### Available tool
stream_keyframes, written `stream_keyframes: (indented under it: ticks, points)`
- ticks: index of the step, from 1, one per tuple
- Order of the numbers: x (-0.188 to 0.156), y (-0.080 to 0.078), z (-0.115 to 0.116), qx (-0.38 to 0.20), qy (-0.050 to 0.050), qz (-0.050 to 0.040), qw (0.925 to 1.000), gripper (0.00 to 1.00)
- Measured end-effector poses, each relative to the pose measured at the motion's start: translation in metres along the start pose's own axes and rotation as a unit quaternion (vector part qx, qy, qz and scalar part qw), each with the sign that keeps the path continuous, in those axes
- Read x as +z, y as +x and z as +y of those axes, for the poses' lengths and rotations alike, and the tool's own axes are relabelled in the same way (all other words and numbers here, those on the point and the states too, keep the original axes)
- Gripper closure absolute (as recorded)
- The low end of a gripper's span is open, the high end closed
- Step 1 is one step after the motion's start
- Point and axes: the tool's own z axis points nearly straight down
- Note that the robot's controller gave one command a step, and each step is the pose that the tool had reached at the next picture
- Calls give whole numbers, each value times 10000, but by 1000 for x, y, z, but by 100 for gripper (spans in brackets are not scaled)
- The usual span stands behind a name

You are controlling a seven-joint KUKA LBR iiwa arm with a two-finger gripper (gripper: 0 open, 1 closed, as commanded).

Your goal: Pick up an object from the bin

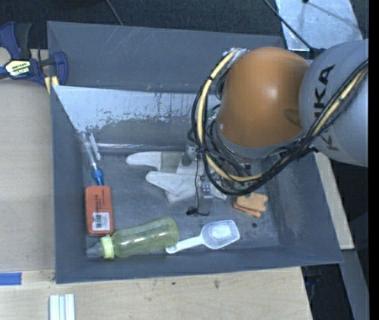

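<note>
One gripper hanging over mid-bin, sitting at right edge of white crumpled thing, grip state unreadable, orange wrist cover blocking view, white scoop and yellow-green bottle lying just below, orange piece lying beside it to the right.

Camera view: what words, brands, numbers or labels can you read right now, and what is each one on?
"KA": large dark letters on the grey arm; the rest of the word can't be made out.
White label on the orange box at the bin's left: printed, but too small to read.
Yellow-green bottle and white spoon: no writing to be made out.
</note>
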Motion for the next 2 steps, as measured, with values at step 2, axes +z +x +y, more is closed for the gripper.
stream_keyframes:
  ticks: [2]
  points:
    - [8, -10, -4, 239, -6, -45, 9997, 0]
